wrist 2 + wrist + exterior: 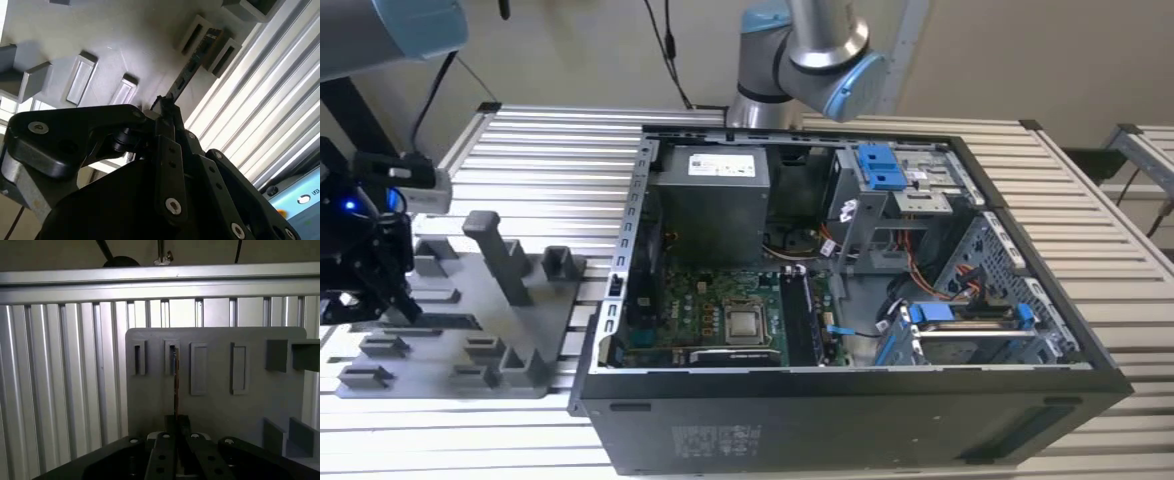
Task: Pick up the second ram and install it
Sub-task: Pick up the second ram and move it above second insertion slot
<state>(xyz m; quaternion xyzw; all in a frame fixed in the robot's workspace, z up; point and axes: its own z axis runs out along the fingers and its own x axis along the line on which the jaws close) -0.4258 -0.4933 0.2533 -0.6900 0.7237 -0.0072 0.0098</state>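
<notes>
Gripper: the gripper [176,421] has its fingers [168,146] drawn together, clamped on the middle of the second ram [175,385].
Second ram: it is held on edge above the slot holders [171,357] of the grey tray [250,405]. Its ends are free and its middle is between the fingertips. It is not in the computer.
First wrist view: the stick shows edge-on as a thin dark line. The holder below its far end is one of a row of four, with one neighbour on one side and two on the other.
Second wrist view: the stick shows obliquely, a dark board with chips on its face, running from the fingertips towards a holder near the tray's edge. The gripper's black linkage covers the stick's near end.
Exterior view: the gripper hangs low over the tray at the exterior view's left. The stick itself shows there as a dark strip reaching right from the fingertips.
Tray surroundings: upright posts [494,255] rise from the tray beside the gripper. The tray lies on a slatted metal table [547,150].
Computer case: the open computer case [854,420] lies just beside the tray, toward the exterior view's right.
Case contents: motherboard [707,320], processor socket [747,323], power supply [707,190] and blue drive-bay clips [881,165].
Memory slots: whether a stick is already seated cannot be told.
Arm: the arm's base joint [807,50] stands behind the case.
</notes>
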